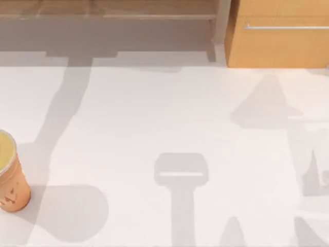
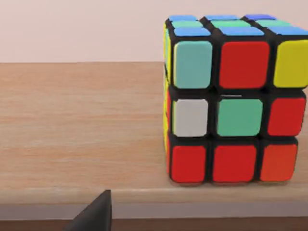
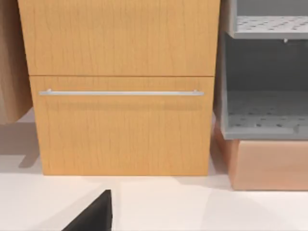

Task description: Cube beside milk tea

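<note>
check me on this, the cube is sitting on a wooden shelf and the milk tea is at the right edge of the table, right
Not quite. The milk tea stands at the left edge of the table, as the top view shows. The rest holds: the cube sits on a wooden shelf, seen in the left wrist view.

Inventory, as my cameras show it: one milk tea (image 1: 10, 175) on the desk (image 1: 169, 118); one cube (image 2: 231, 101) on a wooden shelf (image 2: 82, 130); one wooden drawer cabinet (image 3: 120, 86) with one handle bar (image 3: 120, 93); one grey rack (image 3: 264, 72).
</note>
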Controlling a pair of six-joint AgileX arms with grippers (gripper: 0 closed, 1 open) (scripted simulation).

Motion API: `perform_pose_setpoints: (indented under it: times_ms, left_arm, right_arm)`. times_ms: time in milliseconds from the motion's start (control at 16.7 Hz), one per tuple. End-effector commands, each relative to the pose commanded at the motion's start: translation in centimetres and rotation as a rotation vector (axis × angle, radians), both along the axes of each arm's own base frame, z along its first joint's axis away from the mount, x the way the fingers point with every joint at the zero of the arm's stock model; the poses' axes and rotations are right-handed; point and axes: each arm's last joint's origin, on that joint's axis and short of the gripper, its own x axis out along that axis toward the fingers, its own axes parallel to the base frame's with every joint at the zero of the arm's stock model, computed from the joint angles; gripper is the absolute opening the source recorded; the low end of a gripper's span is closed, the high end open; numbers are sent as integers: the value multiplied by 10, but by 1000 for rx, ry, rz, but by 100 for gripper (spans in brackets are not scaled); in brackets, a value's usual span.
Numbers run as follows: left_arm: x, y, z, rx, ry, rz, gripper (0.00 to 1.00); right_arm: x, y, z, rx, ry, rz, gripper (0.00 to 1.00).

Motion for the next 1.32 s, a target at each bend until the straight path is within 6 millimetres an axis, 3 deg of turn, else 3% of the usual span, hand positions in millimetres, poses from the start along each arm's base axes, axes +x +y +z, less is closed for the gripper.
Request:
perform_pose_setpoints:
  times_ms: [180, 600, 1080, 1320]
  left_arm:
    - [23, -8, 0, -5, -3, 14, 100]
    - [29, -7, -1, -5, -2, 17, 100]
    - [84, -10, 0, -6, -6, 16, 100]
    - [86, -10, 0, -6, -5, 16, 100]
  right_arm:
    - [0, 0, 0, 0, 0, 0, 100]
    - [0, 0, 0, 0, 0, 0, 100]
    - [0, 0, 0, 0, 0, 0, 100]
    - [0, 0, 0, 0, 0, 0, 100]
